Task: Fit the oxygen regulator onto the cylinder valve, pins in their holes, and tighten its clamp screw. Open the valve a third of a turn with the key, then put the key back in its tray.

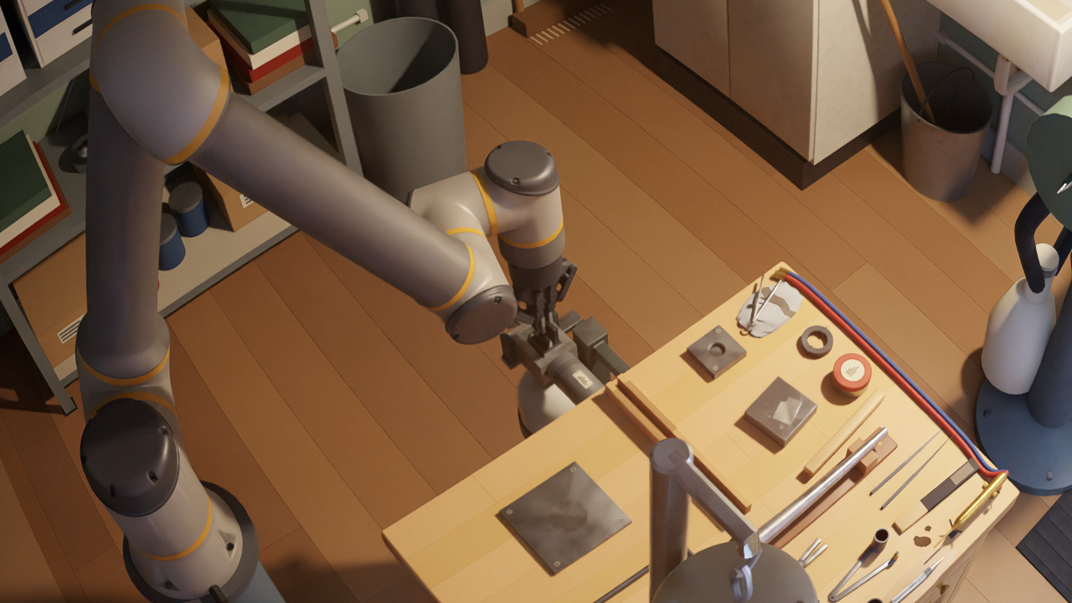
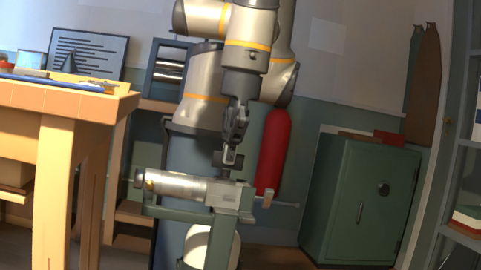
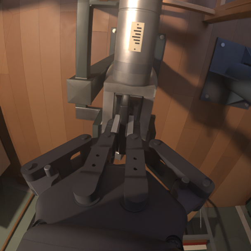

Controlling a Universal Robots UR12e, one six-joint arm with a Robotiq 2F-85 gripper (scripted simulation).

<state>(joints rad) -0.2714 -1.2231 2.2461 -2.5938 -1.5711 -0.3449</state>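
The silver oxygen regulator sits on the cylinder valve, its yoke around the valve post, above the white cylinder beside the bench. Its T-handled clamp screw sticks out on the far side. My gripper stands straight above the valve top, and its fingers are clamped on the dark valve key, which reaches down into the yoke opening. From the side camera the gripper partly covers the regulator. The key's tip and the valve stem are hidden.
The wooden bench lies right of the cylinder, carrying a steel plate, blocks, rods and small tools. A green bracket holds the cylinder. A grey bin, shelves and a green safe stand around.
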